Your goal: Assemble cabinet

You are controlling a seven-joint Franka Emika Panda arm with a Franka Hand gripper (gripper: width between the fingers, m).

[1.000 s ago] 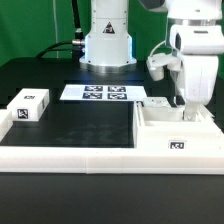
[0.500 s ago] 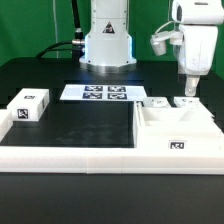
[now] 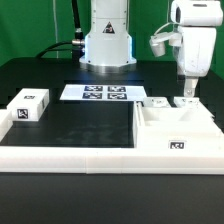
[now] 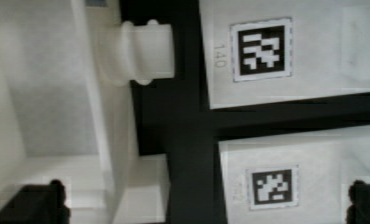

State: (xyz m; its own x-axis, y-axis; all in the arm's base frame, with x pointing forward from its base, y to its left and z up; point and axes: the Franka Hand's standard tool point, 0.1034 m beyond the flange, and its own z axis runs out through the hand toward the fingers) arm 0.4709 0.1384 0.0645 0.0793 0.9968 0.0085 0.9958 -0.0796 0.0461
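Claw lifted off cabinet | hangs vertical above it | fingers spread

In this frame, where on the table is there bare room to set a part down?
The black mat bounded by the small tagged block, the marker board, the cabinet and the front rail is bare. The exterior view's right is crowded: cabinet, with the open pincer above.
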